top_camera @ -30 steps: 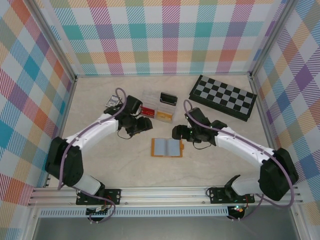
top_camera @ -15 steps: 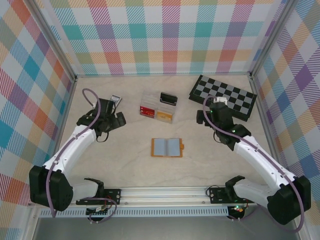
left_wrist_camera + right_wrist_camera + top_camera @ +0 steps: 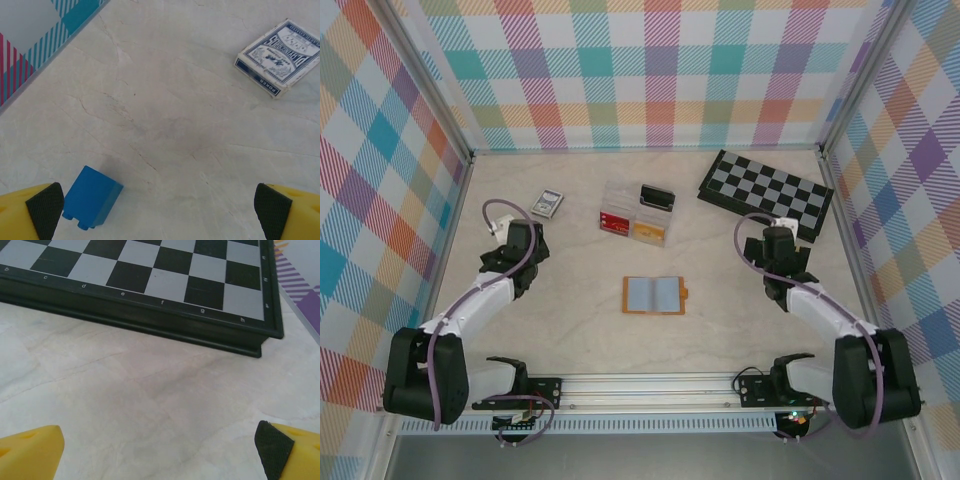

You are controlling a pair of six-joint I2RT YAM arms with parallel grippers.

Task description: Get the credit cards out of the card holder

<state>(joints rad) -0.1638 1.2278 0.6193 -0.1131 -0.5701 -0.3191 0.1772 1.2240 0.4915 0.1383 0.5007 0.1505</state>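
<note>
The card holder (image 3: 654,295) lies open and flat in the middle of the table, orange-tan outside with grey-blue inner panels. I cannot make out the credit cards as separate from those panels. My left gripper (image 3: 515,238) is drawn back far to the holder's left. In the left wrist view it (image 3: 159,215) stands open over bare table, its fingertips (image 3: 42,212) wide apart with nothing between them. My right gripper (image 3: 778,238) is far to the holder's right, near the chessboard. In the right wrist view it (image 3: 157,452) is open and empty too.
A chessboard (image 3: 767,194) (image 3: 150,275) lies at the back right, just ahead of the right gripper. A clear plastic box (image 3: 632,220) and a small black object (image 3: 656,196) sit behind the holder. A card deck (image 3: 547,203) (image 3: 279,57) and a blue block (image 3: 92,197) lie near the left gripper.
Both arms have pulled away from the card holder, the left one out to the left and the right one out to the right. Both grippers have opened wider. The holder stays put.
</note>
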